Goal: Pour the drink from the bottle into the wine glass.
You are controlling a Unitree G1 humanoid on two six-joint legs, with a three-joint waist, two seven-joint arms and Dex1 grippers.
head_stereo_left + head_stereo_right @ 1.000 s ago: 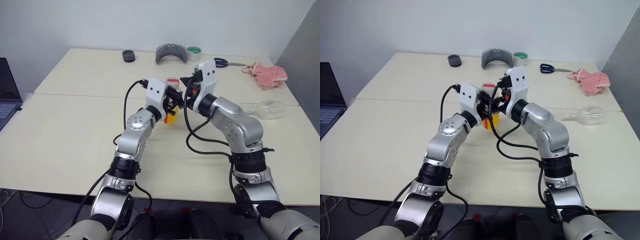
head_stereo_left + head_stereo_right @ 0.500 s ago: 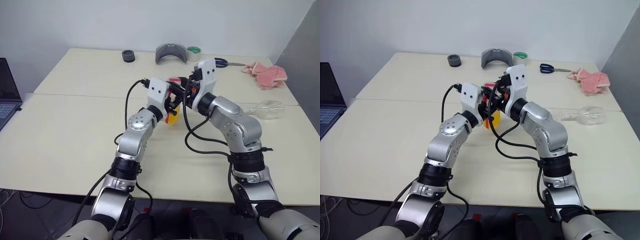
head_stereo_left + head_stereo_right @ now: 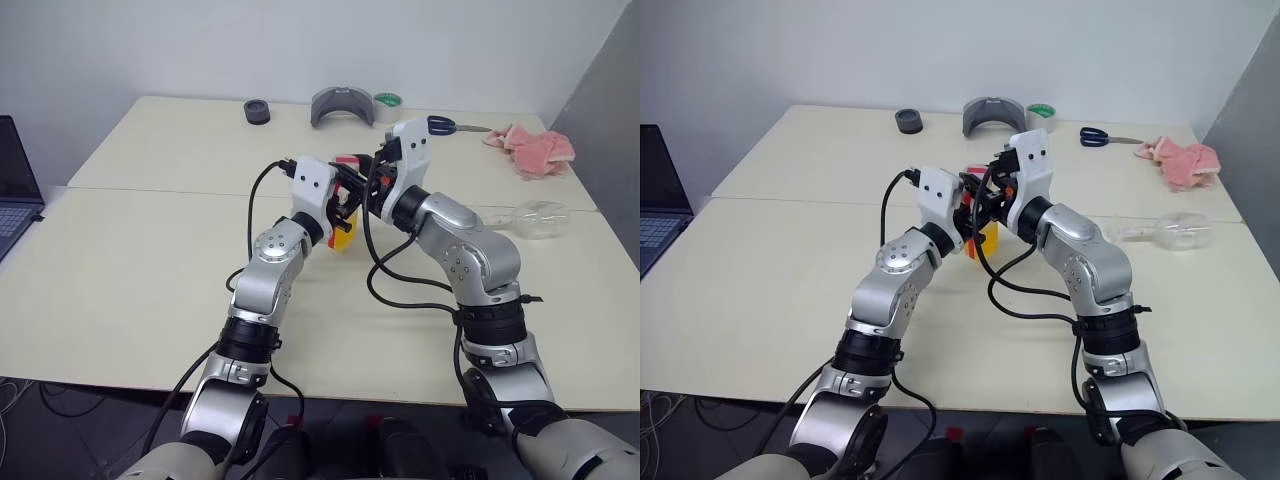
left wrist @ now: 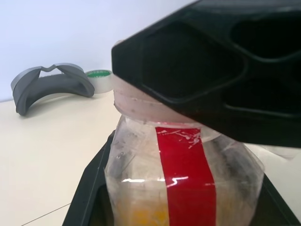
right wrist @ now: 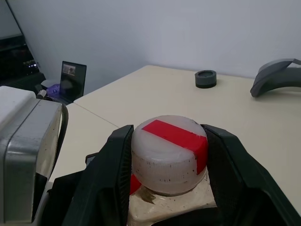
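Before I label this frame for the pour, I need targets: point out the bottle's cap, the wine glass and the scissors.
bottle's cap (image 5: 167,153), right wrist view, on its white side wall.
wine glass (image 3: 1181,232), right eye view, on its bowl, lying on its side.
scissors (image 3: 1098,135), right eye view, on the dark handles.

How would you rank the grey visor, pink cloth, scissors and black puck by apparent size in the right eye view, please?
1. Pink cloth and grey visor: look alike, unranked.
2. Scissors.
3. Black puck.

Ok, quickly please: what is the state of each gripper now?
Left gripper: shut on the bottle.
Right gripper: shut on the bottle's cap.
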